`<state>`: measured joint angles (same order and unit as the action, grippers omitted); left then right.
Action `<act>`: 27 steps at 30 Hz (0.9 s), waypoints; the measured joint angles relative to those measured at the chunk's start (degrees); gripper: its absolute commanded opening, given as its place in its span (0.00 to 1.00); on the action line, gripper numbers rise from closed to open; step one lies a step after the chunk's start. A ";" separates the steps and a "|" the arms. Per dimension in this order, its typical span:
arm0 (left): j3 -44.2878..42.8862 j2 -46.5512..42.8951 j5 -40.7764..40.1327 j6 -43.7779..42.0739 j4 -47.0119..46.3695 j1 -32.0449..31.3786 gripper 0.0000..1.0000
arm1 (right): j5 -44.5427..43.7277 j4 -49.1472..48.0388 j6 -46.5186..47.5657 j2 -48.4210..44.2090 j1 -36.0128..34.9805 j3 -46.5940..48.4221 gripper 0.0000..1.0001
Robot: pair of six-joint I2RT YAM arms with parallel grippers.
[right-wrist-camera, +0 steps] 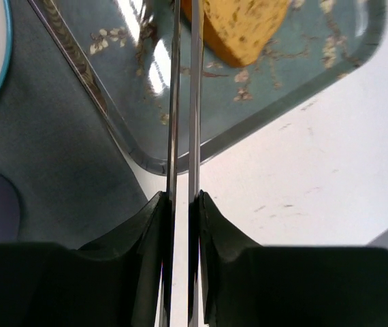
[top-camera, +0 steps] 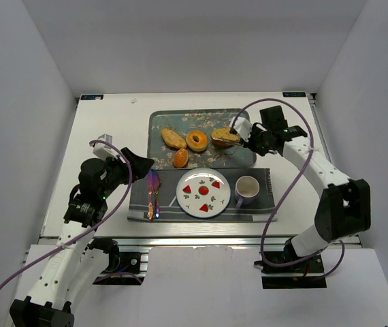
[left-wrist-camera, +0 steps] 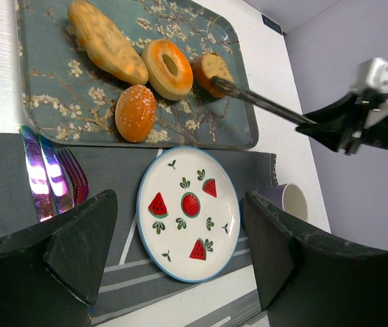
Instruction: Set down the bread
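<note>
Metal tongs (right-wrist-camera: 184, 102) are clamped in the right gripper (right-wrist-camera: 182, 197), whose jaws are pressed together on the 2 blades, so that only a thin slit is left between them. The tong tips are laid against the bread chunk (left-wrist-camera: 211, 68) at the right end of the tray (top-camera: 156, 122). Whether the chunk is actually pinched between the blades cannot be told, since the tips are cut off in the right wrist view and are too small in the other views. The chunk appears to be resting on the tray, just beside a ring-shaped bun (top-camera: 196, 140), with a long roll (top-camera: 173, 138) and a round bun (top-camera: 180, 158) further left. The left gripper (left-wrist-camera: 177, 204) is held wide apart and empty, near the left end of the mat (top-camera: 262, 204).

Nothing but a printed watermelon pattern is seen on the plate (top-camera: 203, 193), which is judged the likely destination. The task is therefore judged to be at its grasping stage: 0 pieces have been placed, and the lift, the carry to the plate and the release are all left to be done.
</note>
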<state>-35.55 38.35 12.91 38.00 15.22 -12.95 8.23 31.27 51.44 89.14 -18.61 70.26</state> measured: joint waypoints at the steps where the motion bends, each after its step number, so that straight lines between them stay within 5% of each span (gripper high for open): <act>1: 0.00 0.00 -0.02 0.00 0.00 0.00 0.84 | 0.39 0.20 0.00 -1.55 0.09 0.00 0.04; 10: 0.00 -0.02 0.00 -0.04 0.20 0.00 0.84 | 13.64 9.57 3.80 -16.90 -1.09 0.17 0.03; 18: 0.00 -1.73 -0.02 0.02 1.11 0.00 0.84 | 17.46 20.39 8.46 -20.24 -8.52 -3.80 0.06; 20: 0.00 -2.47 -0.04 0.17 1.27 0.00 0.84 | 17.35 21.70 8.44 -19.78 -9.57 -4.48 0.11; 24: 0.00 -3.85 -0.28 0.39 1.84 0.00 0.85 | 16.92 22.40 8.02 -18.34 -11.21 -4.55 0.40; 27: 0.00 -4.81 -0.61 0.46 2.67 0.00 0.85 | 16.94 22.43 7.37 -17.75 -11.87 -4.55 0.46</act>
<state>-35.55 33.54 12.29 38.46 17.89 -12.95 25.17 53.69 58.81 71.40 -30.48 65.71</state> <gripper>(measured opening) 0.841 0.427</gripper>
